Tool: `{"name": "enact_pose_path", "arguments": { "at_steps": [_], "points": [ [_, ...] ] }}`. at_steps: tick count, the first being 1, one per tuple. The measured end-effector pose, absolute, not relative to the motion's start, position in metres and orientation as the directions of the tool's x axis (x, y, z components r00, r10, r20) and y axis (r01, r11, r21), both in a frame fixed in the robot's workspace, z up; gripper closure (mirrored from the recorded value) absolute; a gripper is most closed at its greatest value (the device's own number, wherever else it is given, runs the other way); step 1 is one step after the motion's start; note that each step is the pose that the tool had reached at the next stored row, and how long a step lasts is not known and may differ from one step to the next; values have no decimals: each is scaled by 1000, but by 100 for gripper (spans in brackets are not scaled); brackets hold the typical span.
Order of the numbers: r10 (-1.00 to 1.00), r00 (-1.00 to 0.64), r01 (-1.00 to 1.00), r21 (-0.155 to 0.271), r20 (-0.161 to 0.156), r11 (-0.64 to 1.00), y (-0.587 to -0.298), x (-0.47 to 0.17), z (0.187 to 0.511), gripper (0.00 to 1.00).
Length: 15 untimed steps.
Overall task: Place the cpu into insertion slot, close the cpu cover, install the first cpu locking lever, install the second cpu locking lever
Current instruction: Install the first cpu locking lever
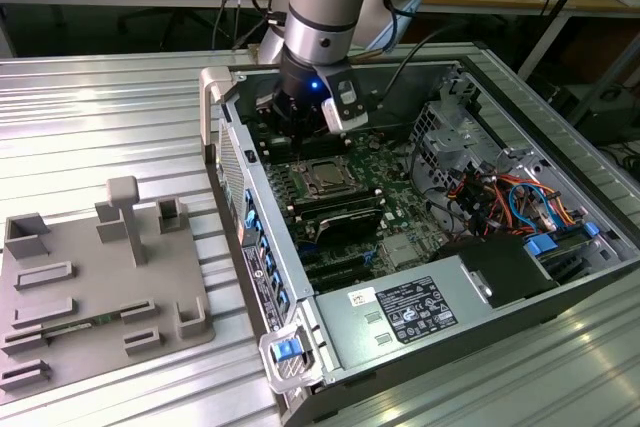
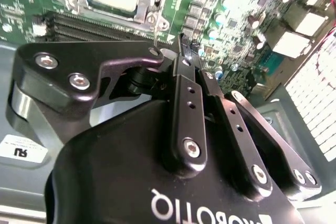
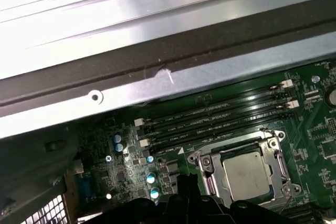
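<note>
The cpu [image 3: 247,174] lies flat in the insertion slot [image 3: 218,178] on the green motherboard. Its silver-grey top shows through the window of the cpu cover [image 3: 206,167], which lies down over it. In the first wrist view the long black memory slots [image 3: 220,114] run just beside the socket.

In the exterior view the open computer case [image 1: 255,247] rests on a ribbed metal tabletop [image 1: 100,117], with the socket near the middle of the board. The arm hangs low inside the case at about 12 o'clock from the socket, toward the case wall. A grey fixture plate [image 1: 90,307] lies on the tabletop at 9 o'clock from the case, just beside it.

In the second wrist view the end effector [image 2: 186,45] has its fingers drawn narrow, tips together, above the board near a corner of the socket. A thin wire locking lever [image 2: 156,27] stands upright just beside the fingertips; they do not pinch it.
</note>
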<state>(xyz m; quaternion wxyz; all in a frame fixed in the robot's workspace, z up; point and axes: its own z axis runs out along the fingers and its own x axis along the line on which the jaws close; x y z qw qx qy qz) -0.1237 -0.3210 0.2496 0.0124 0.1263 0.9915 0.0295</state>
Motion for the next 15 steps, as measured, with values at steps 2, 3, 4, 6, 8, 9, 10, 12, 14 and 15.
{"name": "enact_pose_path", "arguments": {
  "at_steps": [2,3,4,6,8,9,10,12,14,15],
  "points": [
    [249,-968,248,62,-17,967,-317,-124,249,89],
    [248,-969,246,62,-17,967,-316,-124,249,89],
    [246,-969,245,62,-17,968,-315,-124,249,89],
    [246,-969,245,62,-16,968,-315,-117,247,89],
    [246,-969,245,61,-16,968,-315,-109,246,89],
    [246,-969,245,61,-15,968,-315,-105,246,89],
    [246,-969,245,61,-15,968,-315,-99,245,89],
    [246,-969,244,61,-14,968,-315,-93,244,89],
    [246,-969,244,61,-14,968,-315,-89,243,89],
    [245,-969,244,61,-14,968,-315,-88,242,89]
  ]
}}
